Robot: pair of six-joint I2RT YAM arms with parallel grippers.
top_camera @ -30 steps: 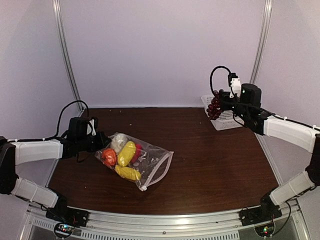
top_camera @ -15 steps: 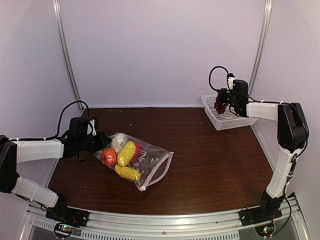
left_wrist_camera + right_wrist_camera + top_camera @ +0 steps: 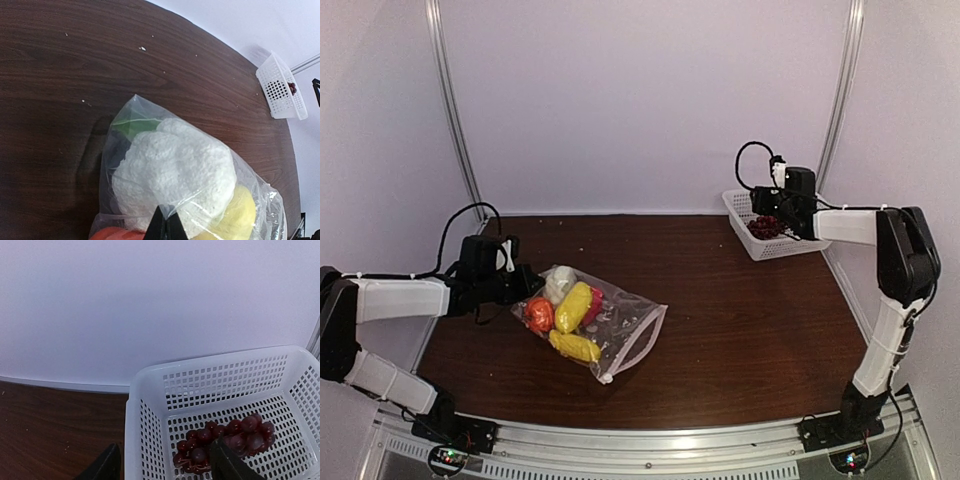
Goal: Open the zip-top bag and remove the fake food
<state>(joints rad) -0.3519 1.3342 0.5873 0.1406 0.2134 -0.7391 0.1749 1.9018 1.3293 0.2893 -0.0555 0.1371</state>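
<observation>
Right gripper (image 3: 165, 462) hangs over the white mesh basket (image 3: 225, 380) at the upper right of the overhead view. Its dark jaws are spread, with nothing between them. The grape cluster (image 3: 222, 437), glossy dark purple beads, lies on the basket floor beneath.

The zip-top bag (image 3: 635, 325) lies well apart from it, on the dark wood table (image 3: 750, 320) toward the lower left. Its long axis runs from upper left to lower right. The pinkish-white zip strip (image 3: 635, 352) is at the lower-right end, so the mouth faces the table's middle.

Left gripper (image 3: 165, 226) is far nearer. It sits at the bag's closed end, jaws pressed together, apparently pinching the crinkly clear film.

Inside are a knobbly white piece (image 3: 175, 175), two smooth yellow pieces (image 3: 573, 306), an orange one (image 3: 538, 314) and a bit of red (image 3: 595, 300). I'd judge the right arm must cross the table to reach that mouth.
</observation>
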